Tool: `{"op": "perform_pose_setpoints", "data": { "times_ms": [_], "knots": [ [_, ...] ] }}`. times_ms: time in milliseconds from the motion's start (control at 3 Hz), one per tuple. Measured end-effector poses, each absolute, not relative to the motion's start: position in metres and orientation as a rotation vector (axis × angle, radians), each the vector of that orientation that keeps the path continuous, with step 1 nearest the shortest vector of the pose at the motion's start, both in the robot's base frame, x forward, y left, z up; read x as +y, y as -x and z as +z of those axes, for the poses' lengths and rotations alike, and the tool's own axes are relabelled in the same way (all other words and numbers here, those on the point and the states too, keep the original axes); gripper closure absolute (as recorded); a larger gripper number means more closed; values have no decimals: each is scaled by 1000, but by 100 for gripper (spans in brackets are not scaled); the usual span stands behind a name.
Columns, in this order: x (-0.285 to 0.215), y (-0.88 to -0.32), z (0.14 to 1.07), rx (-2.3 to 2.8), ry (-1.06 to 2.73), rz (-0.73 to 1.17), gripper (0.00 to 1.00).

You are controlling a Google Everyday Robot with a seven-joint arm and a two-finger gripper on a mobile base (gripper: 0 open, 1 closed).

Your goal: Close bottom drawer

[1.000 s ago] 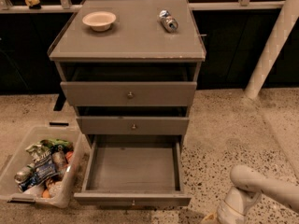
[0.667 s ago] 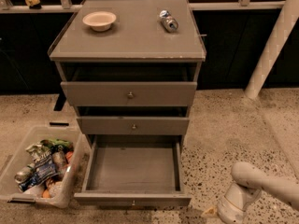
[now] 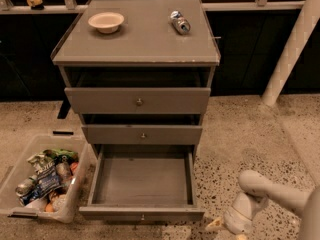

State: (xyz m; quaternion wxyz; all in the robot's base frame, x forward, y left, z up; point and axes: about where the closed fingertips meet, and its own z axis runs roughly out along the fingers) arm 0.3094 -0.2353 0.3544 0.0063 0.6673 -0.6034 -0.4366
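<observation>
The grey cabinet (image 3: 135,44) has three drawers. The bottom drawer (image 3: 142,214) is pulled far out and its deep box is empty; a small round knob (image 3: 142,217) sits on its low front. The middle drawer (image 3: 142,134) and the top drawer (image 3: 138,101) are pushed in. My gripper (image 3: 222,226) hangs low at the bottom right on a white arm (image 3: 270,194). It is near the floor, to the right of the open drawer's front corner and apart from it.
A clear bin (image 3: 42,179) of packaged items stands on the floor left of the open drawer. A bowl (image 3: 106,21) and a lying can (image 3: 180,22) are on the cabinet top. A white post (image 3: 290,49) slants at the right. Speckled floor surrounds the cabinet.
The arm and gripper have shifted slightly to the left. The bottom drawer has not moved.
</observation>
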Motion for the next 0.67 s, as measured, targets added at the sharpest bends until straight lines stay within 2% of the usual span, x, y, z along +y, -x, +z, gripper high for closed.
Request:
{"op": "perform_pose_setpoints", "data": {
  "times_ms": [667],
  "knots": [
    [-236, -321, 339, -1835, -2163, -1420, 0]
  ]
}}
